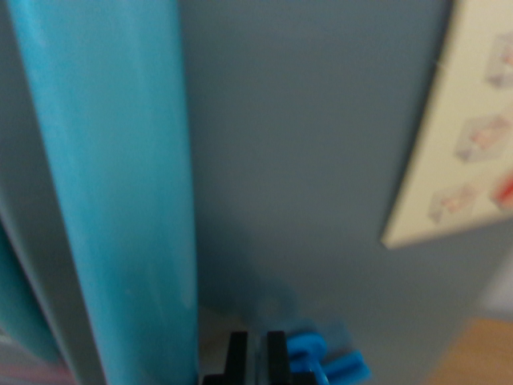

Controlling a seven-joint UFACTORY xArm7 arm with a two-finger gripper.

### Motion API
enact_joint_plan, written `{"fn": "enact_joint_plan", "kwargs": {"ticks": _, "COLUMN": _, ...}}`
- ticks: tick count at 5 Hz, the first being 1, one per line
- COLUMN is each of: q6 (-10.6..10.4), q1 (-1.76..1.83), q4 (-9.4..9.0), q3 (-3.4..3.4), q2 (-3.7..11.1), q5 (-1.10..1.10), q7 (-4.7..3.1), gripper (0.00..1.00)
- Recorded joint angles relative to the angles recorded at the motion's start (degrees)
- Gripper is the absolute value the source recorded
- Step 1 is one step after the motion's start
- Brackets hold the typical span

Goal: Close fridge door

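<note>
The fridge door [321,160] fills most of the wrist view as a blurred grey-blue panel, very close to the camera. A thick teal handle bar [120,184] runs from top to bottom along the wrist view's left. My gripper [256,357] shows at the bottom edge, just right of the handle's lower end and close to the door panel. Its two black fingers [237,357] stand almost together with only a slim gap and nothing between them. Blue plastic parts [325,361] show just right of the right finger.
A cream sticker [465,128] with small pictures is on the door at the upper right. A wooden surface [481,353] shows at the bottom right corner. Left of the handle is a darker grey edge [32,241].
</note>
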Motion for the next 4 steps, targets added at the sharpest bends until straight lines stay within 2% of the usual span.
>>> {"fn": "enact_joint_plan", "kwargs": {"ticks": 1, "q6": 0.0, "q1": 0.0, "q4": 3.04, "q3": 1.57, "q2": 3.54, "q5": 0.0, "q7": 0.0, "gripper": 1.0}}
{"fn": "enact_joint_plan", "kwargs": {"ticks": 2, "q6": 0.0, "q1": 0.0, "q4": 3.04, "q3": 1.57, "q2": 3.54, "q5": 0.0, "q7": 0.0, "gripper": 1.0}}
{"fn": "enact_joint_plan", "kwargs": {"ticks": 3, "q6": -0.02, "q1": 0.0, "q4": 5.89, "q3": 2.41, "q2": 6.57, "q5": 0.0, "q7": 0.0, "gripper": 1.0}}
{"fn": "enact_joint_plan", "kwargs": {"ticks": 4, "q6": -0.02, "q1": 0.0, "q4": 5.89, "q3": 2.41, "q2": 6.57, "q5": 0.0, "q7": 0.0, "gripper": 1.0}}
